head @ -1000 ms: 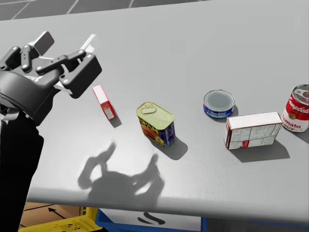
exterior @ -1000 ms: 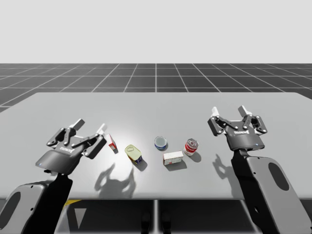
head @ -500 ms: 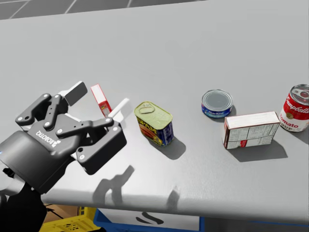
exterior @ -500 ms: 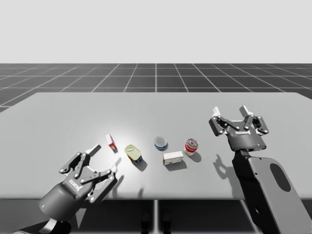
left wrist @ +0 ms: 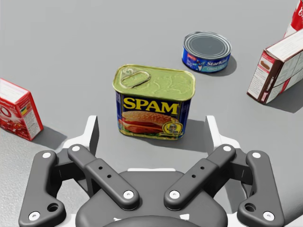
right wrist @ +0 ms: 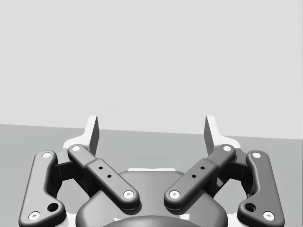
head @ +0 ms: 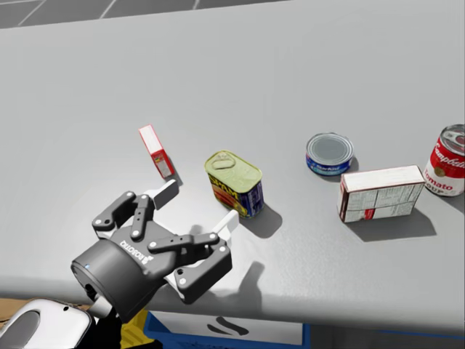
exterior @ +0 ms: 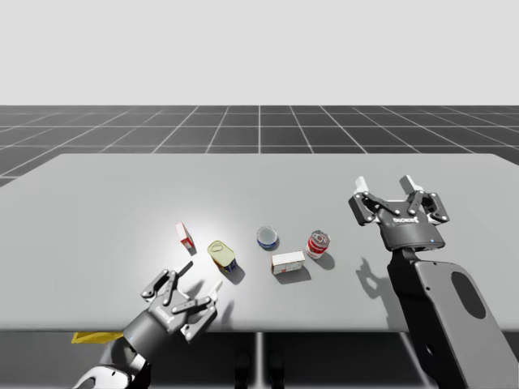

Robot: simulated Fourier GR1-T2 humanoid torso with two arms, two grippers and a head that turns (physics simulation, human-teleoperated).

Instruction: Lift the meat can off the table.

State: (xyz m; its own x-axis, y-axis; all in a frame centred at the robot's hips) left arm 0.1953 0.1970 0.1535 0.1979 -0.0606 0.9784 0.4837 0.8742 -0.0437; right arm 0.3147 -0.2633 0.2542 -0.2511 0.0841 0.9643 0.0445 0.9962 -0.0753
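Left gripper (head: 196, 209): down low at the near edge of the table (head: 290, 65), fingers spread wide with nothing clamped. It's pointing right at the meat can.

Left fingers: in the left wrist view one white fingertip (left wrist: 91, 135) sits either side of the can's line, both a bit short of it. There's a gap you can see, so no contact.

Meat can (head: 234, 183): upright on the table just ahead of the left gripper. It's got blue sides and a yellow-green lid facing up with the pull tab on it. Base is flat on the surface, so it's not lifted.

Right gripper (exterior: 384, 188): held up over the right part of the table, well away from the cans. Fingers are wide apart with nothing between them.

Small red box (head: 155, 151): standing on end near the meat can, off to the left gripper's side and apart from both.

Flat blue can (head: 329, 154): past the meat can on the other side, shiny lid up.

White box (head: 381, 193): lying on its long side just beside the flat blue can, on the near side of it.

Red and white can (head: 447, 161): upright, right next to the far end of the white box.
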